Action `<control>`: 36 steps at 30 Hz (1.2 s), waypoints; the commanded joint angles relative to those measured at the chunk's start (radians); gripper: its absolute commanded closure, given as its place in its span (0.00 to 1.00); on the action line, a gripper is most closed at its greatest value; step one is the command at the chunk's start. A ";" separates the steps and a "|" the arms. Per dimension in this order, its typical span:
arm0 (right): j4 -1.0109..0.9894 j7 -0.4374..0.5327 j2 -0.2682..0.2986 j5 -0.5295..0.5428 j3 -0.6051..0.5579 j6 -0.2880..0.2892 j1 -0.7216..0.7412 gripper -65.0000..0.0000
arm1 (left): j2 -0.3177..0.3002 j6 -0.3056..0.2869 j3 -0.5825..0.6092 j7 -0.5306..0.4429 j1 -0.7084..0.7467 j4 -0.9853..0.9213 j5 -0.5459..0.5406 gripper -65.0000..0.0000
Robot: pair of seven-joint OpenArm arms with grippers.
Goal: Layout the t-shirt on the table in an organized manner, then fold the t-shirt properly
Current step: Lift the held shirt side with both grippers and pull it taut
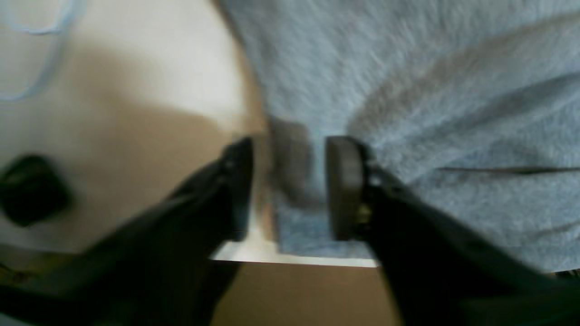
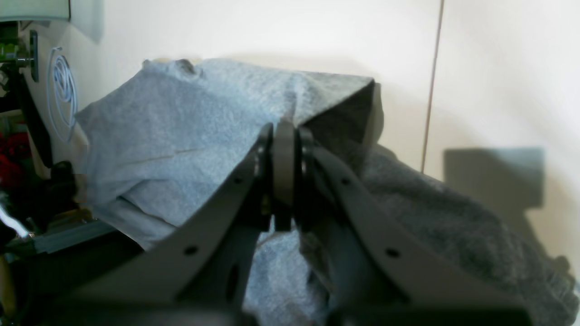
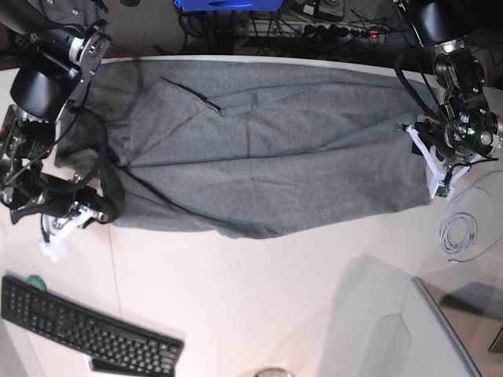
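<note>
The heather-grey t-shirt (image 3: 259, 149) lies spread lengthwise across the far half of the white table (image 3: 275, 298), with creases and a folded-over near hem. My left gripper (image 3: 426, 163) is at the shirt's right end. In the blurred left wrist view, the left gripper (image 1: 290, 149) has its jaws apart over a corner of the t-shirt (image 1: 408, 90) at the table edge. My right gripper (image 3: 75, 216) is at the shirt's near left corner. In the right wrist view, the right gripper (image 2: 283, 131) is shut, and the t-shirt (image 2: 181, 122) rises in a peak to its tips.
A black keyboard (image 3: 86, 330) lies at the near left. A coiled pale cable (image 3: 464, 232) sits near the right edge, close to the left arm. A grey boxy object (image 3: 393, 338) stands at the near right. Cables and a power strip (image 3: 338, 30) run behind the far edge.
</note>
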 commanded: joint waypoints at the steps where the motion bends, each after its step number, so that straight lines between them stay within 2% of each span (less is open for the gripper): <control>1: 0.015 0.007 0.010 0.018 -0.003 0.001 0.023 1.00 | -0.015 0.005 -0.003 -0.010 -0.008 0.040 -0.004 0.48; 5: 0.015 0.010 0.010 0.018 -0.004 0.001 0.023 1.00 | -0.015 0.005 -0.036 -0.014 -0.019 0.068 -0.004 0.29; 9: 0.015 0.010 0.010 0.018 -0.004 0.001 0.023 1.00 | -0.009 0.005 -0.208 -0.073 -0.101 -0.047 -0.009 0.28; 13: 0.015 0.008 0.010 0.017 -0.004 0.001 0.023 1.00 | -0.018 0.004 -0.319 -0.255 -0.180 -0.257 -0.007 0.28; 17: 0.013 0.011 0.010 0.017 -0.038 0.001 0.023 1.00 | -0.047 0.002 -0.288 -0.423 -0.216 -0.442 -0.014 0.28; 24: 0.013 0.016 0.022 0.017 -0.087 0.001 0.013 1.00 | -0.081 0.004 -0.283 -0.581 -0.327 -0.725 -0.015 0.29; 34: 0.013 0.047 0.024 0.017 -0.086 0.001 -0.003 1.00 | -0.093 0.007 -0.282 -0.725 -0.440 -0.959 -0.004 0.29; 36: 0.013 0.047 0.024 0.017 -0.081 0.001 -0.003 1.00 | -0.109 0.039 -0.280 -0.751 -0.450 -1.011 -0.006 0.29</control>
